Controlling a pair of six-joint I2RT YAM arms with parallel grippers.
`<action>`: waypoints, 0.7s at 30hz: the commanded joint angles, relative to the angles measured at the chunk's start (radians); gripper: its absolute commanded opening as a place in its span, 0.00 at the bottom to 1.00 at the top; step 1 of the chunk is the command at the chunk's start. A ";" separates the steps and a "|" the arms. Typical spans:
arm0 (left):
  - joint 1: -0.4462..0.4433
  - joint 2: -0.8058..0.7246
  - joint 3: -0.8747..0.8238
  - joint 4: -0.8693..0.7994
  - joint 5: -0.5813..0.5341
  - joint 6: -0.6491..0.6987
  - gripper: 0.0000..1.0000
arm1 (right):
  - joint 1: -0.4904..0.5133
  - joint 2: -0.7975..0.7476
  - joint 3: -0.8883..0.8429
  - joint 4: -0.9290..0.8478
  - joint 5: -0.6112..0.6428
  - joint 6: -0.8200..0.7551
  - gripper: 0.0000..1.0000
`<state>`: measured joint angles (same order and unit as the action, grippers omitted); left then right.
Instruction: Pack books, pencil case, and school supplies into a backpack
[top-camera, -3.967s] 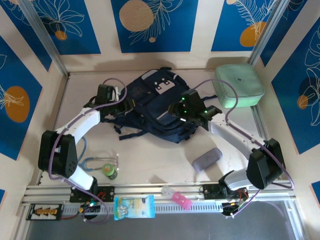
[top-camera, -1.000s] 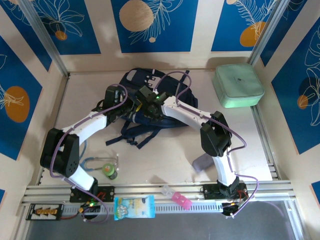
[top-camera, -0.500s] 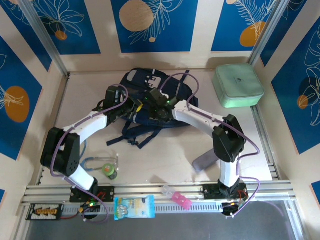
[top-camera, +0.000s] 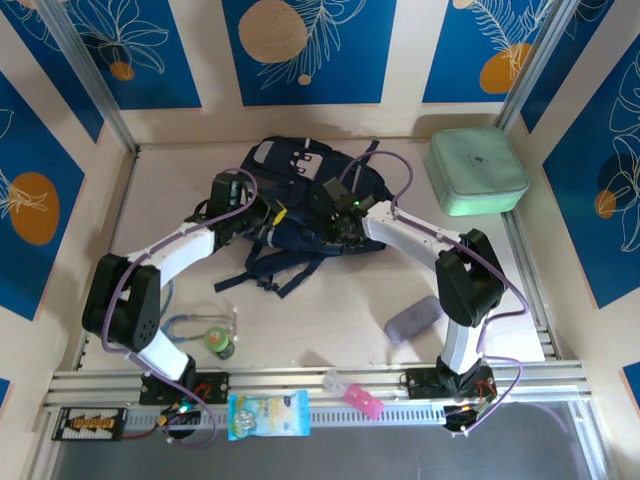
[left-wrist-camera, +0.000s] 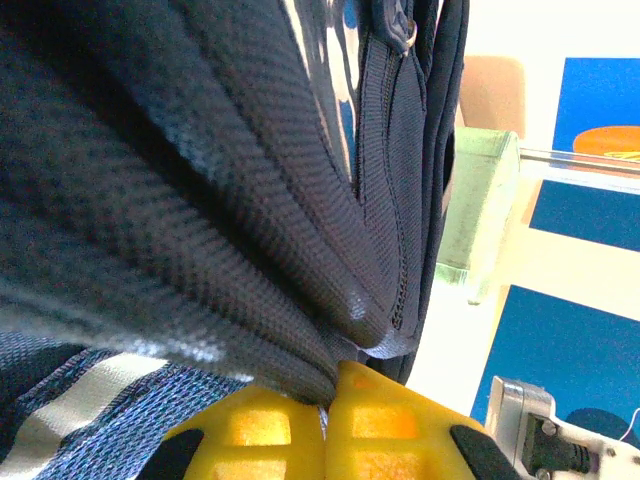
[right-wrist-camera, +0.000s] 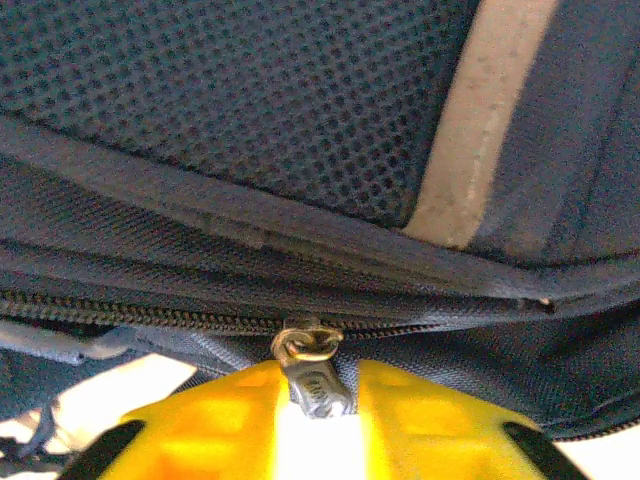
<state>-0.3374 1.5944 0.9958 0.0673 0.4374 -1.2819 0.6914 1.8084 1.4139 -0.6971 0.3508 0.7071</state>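
The navy backpack (top-camera: 300, 165) lies at the middle back of the table, straps toward me. My left gripper (top-camera: 268, 215) is at its left side, yellow fingers (left-wrist-camera: 250, 430) shut on a fold of the backpack's (left-wrist-camera: 200, 200) fabric. My right gripper (top-camera: 338, 215) sits on the bag's near right part. In the right wrist view the gripper (right-wrist-camera: 320, 372) is shut on the metal zipper pull (right-wrist-camera: 318, 392), the zipper line running across the backpack (right-wrist-camera: 250, 110). The books are hidden. A grey-purple pencil case (top-camera: 413, 318) lies on the table at front right.
A mint-green rounded case (top-camera: 478, 170) stands at the back right, also seen as a pale green edge (left-wrist-camera: 480, 210). A green tape roll with a blue cord (top-camera: 220, 342) lies front left. A blue packet (top-camera: 268, 414) and a pink item (top-camera: 352, 393) rest on the front rail.
My right gripper has slid rightward along the backpack's near edge with the zipper pull, and its arm swung right, uncovering the pencil case. The left gripper has stayed holding the fabric.
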 joint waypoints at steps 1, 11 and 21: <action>0.010 0.004 0.040 0.055 0.038 0.019 0.00 | 0.006 -0.004 0.034 0.018 -0.048 -0.063 0.32; 0.016 0.009 0.038 0.058 0.043 0.021 0.00 | -0.016 0.048 0.058 0.009 -0.068 -0.041 0.37; 0.049 0.018 0.032 0.051 0.057 0.034 0.00 | -0.015 -0.029 -0.032 0.015 -0.059 -0.050 0.37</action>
<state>-0.3088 1.6081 0.9958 0.0666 0.4648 -1.2736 0.6781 1.8351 1.4048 -0.6823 0.3088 0.6689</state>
